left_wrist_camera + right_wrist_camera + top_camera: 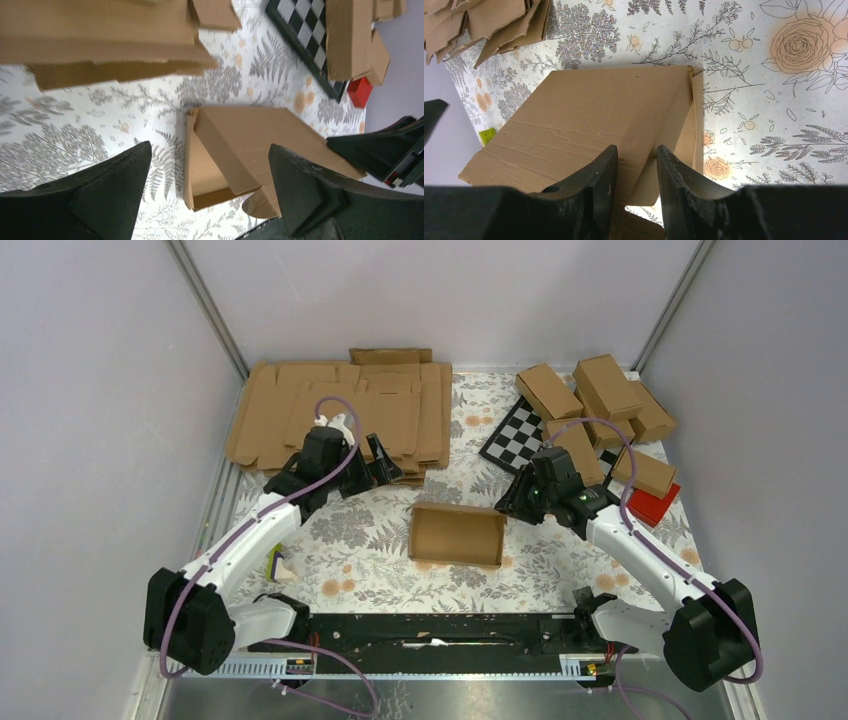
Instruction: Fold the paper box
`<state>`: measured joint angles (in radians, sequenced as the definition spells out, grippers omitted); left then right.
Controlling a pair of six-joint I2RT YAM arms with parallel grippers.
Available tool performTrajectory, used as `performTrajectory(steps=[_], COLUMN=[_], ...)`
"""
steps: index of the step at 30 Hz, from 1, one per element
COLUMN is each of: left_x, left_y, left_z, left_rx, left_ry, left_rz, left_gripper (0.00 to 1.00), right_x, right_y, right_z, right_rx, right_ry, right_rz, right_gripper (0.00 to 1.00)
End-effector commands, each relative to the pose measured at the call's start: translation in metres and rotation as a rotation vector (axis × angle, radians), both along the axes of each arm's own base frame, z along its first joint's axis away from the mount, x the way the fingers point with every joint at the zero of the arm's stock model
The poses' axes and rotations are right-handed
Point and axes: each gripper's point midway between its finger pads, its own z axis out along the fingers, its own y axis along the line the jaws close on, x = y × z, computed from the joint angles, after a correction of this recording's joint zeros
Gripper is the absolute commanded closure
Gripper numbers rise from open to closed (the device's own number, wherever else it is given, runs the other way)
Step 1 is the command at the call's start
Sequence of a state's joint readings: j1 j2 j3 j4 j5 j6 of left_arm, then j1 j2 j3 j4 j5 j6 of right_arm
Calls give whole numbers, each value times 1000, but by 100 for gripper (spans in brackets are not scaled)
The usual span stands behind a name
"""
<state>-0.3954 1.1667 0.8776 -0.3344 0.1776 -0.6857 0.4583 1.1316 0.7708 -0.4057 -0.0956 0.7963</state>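
Note:
The paper box (pixel 457 534) lies at the table's middle as a brown, partly folded carton with its top open. In the left wrist view the box (pixel 250 135) shows an open end with a loose flap. My left gripper (pixel 385 465) hangs open and empty behind and left of the box, its fingers wide apart (pixel 210 155). My right gripper (pixel 510 502) is at the box's right end. In the right wrist view its fingers (pixel 636 160) stand a narrow gap apart, over a panel edge of the box (pixel 574 120). They seem to grip the box.
A thick pile of flat cardboard blanks (pixel 340 410) lies at the back left. Several folded cartons (pixel 600 400) stand at the back right, over a chessboard (pixel 515 435) and beside a red block (pixel 655 505). A small green-and-white item (pixel 278 565) lies by the left arm.

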Motion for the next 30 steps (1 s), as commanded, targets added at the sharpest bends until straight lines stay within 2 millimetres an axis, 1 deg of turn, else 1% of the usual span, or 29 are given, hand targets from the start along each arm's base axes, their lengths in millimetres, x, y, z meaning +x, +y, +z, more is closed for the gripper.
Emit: performTrajectory(steps=[1,4,6,10,13,16,22,24,26,28,30], left_x=[-14,-26,-35,-56,-68,-74,-78,-77,-74,-72,-68], left_y=[-19,-16,-16,-23,-27,-27,-21,-12,-1,7,14], left_z=[-9,-30,-45,-70,-83,-91,-96,-97,-97,-95,-90], left_rx=[-79,-63,-52,-13,17,43,62,90,121,137,150], left_ry=[47,94,125,150,161,168,167,164,162,150,133], left_rz=[-97,-111,-120,-125,-129,-135,-124,-82,-22,26,71], left_gripper=[9,18,22,26,28,31,34,34,31,25,14], right_x=[4,0,-3,-10,-15,-21,-27,-28,-28,-29,-30], right_y=[4,2,2,2,3,4,-2,-3,-3,-3,-4], right_z=[12,5,-1,-13,-22,-30,-42,-45,-47,-50,-53], right_rx=[3,-6,-8,-8,-8,-13,-44,-54,-61,-65,-77], right_ry=[-55,-40,-33,-20,-8,-1,11,12,14,19,26], right_rz=[21,24,30,31,40,47,42,42,43,48,50], right_gripper=[58,58,58,59,59,58,59,58,59,59,58])
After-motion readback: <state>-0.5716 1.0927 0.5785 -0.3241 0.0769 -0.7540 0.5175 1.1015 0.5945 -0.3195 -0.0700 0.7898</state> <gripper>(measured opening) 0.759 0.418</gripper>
